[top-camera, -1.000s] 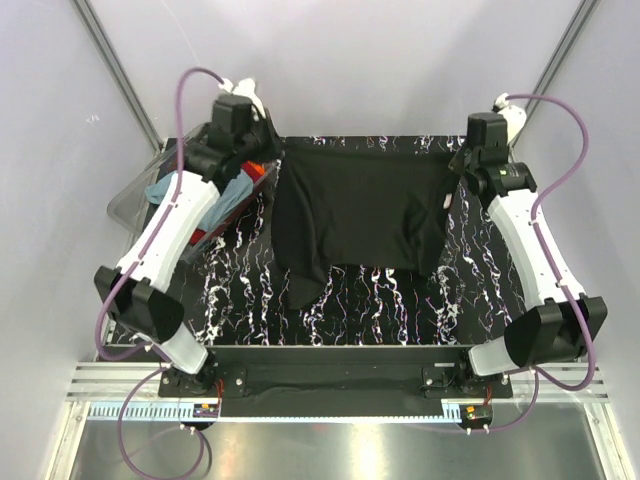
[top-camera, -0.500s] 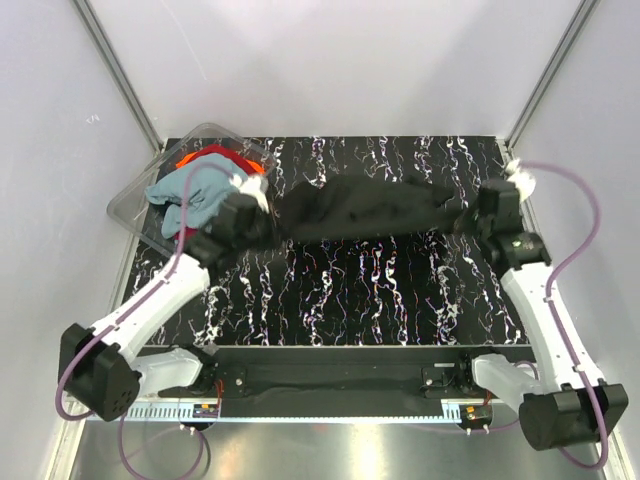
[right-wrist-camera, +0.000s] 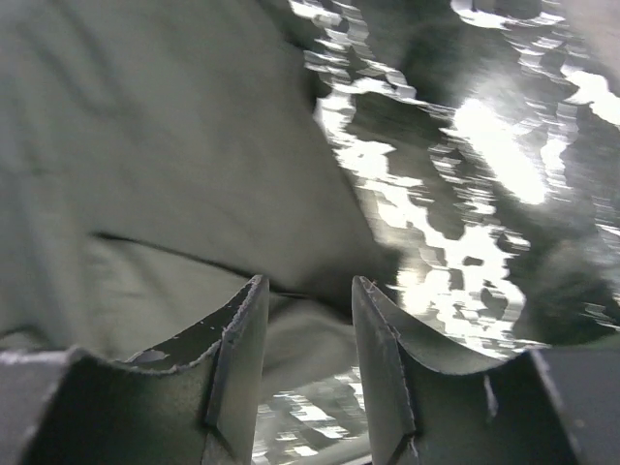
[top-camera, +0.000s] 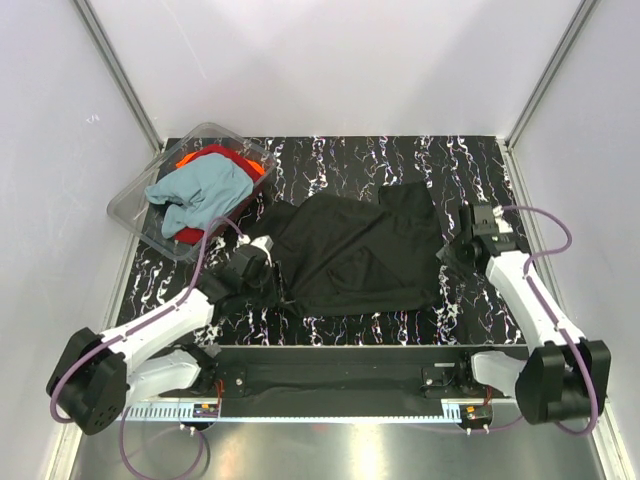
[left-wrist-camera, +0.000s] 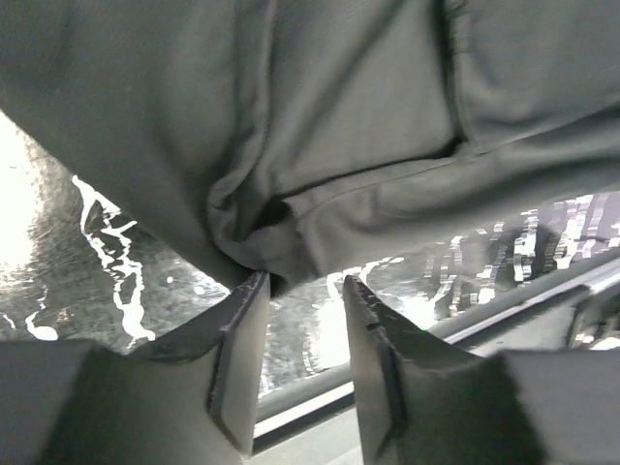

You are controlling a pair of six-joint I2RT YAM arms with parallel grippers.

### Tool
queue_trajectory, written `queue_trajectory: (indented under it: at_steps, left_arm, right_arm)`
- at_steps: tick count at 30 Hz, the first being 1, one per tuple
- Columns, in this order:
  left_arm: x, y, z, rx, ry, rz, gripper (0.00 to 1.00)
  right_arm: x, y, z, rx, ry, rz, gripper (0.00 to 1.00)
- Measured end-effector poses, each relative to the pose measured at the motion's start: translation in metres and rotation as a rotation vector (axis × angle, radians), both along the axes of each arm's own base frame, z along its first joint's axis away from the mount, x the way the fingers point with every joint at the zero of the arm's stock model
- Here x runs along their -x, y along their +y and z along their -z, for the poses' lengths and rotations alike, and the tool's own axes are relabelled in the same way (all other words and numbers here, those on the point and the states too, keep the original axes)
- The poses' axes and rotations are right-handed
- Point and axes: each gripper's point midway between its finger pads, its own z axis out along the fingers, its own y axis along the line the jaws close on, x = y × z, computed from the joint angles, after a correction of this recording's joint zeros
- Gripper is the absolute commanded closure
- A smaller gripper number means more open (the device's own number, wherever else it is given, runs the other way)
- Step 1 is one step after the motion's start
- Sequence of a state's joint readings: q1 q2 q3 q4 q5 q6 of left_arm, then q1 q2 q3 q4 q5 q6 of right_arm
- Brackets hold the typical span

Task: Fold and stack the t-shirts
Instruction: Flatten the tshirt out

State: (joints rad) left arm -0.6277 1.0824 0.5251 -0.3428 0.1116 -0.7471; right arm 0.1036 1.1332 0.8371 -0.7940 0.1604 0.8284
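Observation:
The black t-shirt (top-camera: 350, 255) lies loosely spread and rumpled on the marbled table (top-camera: 380, 160), near the front edge. My left gripper (top-camera: 275, 272) sits low at the shirt's left edge, open. In the left wrist view its fingertips (left-wrist-camera: 302, 283) stand apart just short of the bunched hem of the black shirt (left-wrist-camera: 339, 116), with only table showing between them. My right gripper (top-camera: 452, 255) is at the shirt's right edge, also open. Its tips (right-wrist-camera: 308, 286) hover over the border of the black cloth (right-wrist-camera: 145, 145). The teal-blue shirt (top-camera: 200, 190) and the red-orange shirt (top-camera: 215, 155) lie crumpled in the tub.
The clear plastic tub (top-camera: 135, 215) stands at the table's far left corner. White walls and metal posts close in the back and sides. A metal rail (top-camera: 330, 355) runs along the near edge between the arm bases.
Both arms drew the black shirt from the far side toward the near edge and lowered it onto the table. Both grippers then opened and let the cloth go.

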Motion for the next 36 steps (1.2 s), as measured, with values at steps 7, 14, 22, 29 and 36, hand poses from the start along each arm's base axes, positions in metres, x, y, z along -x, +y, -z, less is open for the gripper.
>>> queue_trajectory:
  at_steps: [7,14,22,29,36]
  left_arm:
    - [-0.021,0.001,-0.038,-0.026,-0.09,-0.031,0.49]
    - [-0.055,0.018,-0.078,-0.02,-0.176,-0.116,0.49]
    - [-0.059,0.051,-0.092,0.029,-0.184,-0.192,0.5]
    - [-0.048,0.047,-0.082,0.049,-0.142,-0.153,0.5]
    - [-0.046,0.044,-0.081,0.059,-0.136,-0.14,0.5]
  right_arm:
    - [-0.037,0.037,0.006,-0.102,0.017,-0.026,0.5]
    - [-0.085,0.14,0.028,-0.065,0.054,-0.447,0.53]
    - [-0.119,0.168,0.049,0.038,-0.001,-0.791,0.6]
    - [-0.123,0.182,0.069,0.03,0.001,-0.979,0.61]
    - [-0.125,0.186,0.081,0.032,0.005,-1.061,0.64]
